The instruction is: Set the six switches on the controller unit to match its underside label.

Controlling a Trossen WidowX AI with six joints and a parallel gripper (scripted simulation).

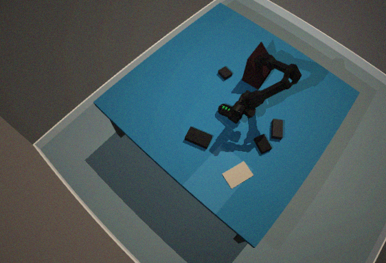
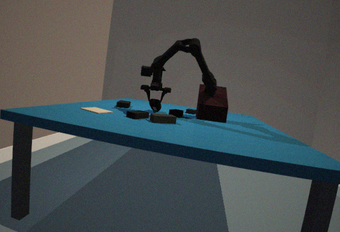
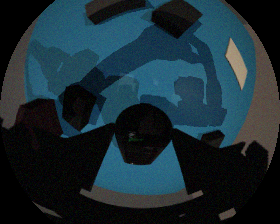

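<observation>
Tool (image 1: pixel 229 115) (image 2: pixel 155 103) (image 3: pixel 144 130) clamped on the controller unit (image 1: pixel 222 111) (image 2: pixel 155 105) (image 3: pixel 144 142), its label hidden, switches partly too dark to read

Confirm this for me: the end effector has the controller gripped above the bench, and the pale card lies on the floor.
The card is not on the floor: the top view shows it lying on the bench. The rest stands: the end effector has the controller gripped above the bench.

Blue table (image 1: pixel 154 91) (image 2: pixel 169 138) (image 3: pixel 107 172) | cream sheet (image 1: pixel 237 174) (image 2: pixel 96 109) (image 3: pixel 236 64) | dark blocks | dark red box (image 1: pixel 255 69) (image 2: pixel 212 106) (image 3: pixel 40 117)
</observation>
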